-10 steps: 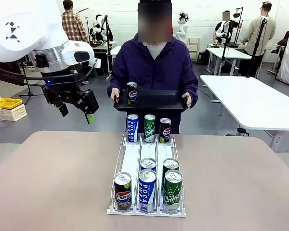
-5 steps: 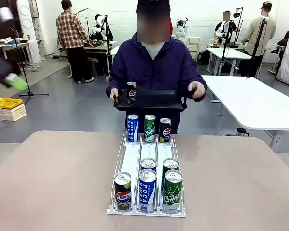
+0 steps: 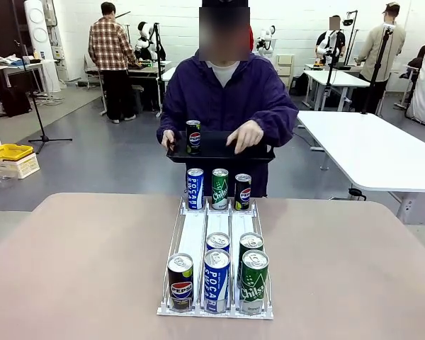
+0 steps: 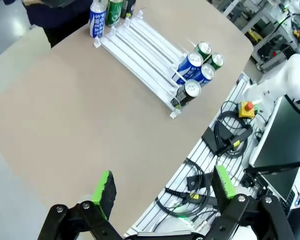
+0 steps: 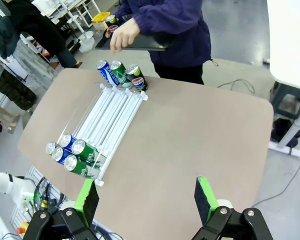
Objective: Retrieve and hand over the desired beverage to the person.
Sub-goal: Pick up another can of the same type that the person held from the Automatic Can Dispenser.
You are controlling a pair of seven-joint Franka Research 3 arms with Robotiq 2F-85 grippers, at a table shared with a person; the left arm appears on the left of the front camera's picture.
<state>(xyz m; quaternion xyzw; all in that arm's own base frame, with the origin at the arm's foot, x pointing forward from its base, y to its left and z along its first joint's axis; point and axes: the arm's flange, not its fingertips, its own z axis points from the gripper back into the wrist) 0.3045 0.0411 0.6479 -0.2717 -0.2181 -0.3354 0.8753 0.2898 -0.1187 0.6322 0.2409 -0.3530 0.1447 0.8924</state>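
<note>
Person's hand (image 3: 246,134) moved over tray (image 3: 219,153) carrying one Pepsi can (image 3: 193,137). Rack (image 3: 191,234) beyond left gripper (image 4: 162,187) and right gripper (image 5: 146,197), both spread: three Pocari (image 3: 216,281), three Chilsung (image 3: 253,283), two Pepsi (image 3: 180,285).

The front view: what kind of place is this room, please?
Probably a robotics lab, not a shop: white work tables stand in an open hall, and cables and a red stop button lie beside the table that holds the can rack.

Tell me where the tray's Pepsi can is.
Front view: the Pepsi can stands upright at the left end of the black tray, beside the person's hand.
</note>
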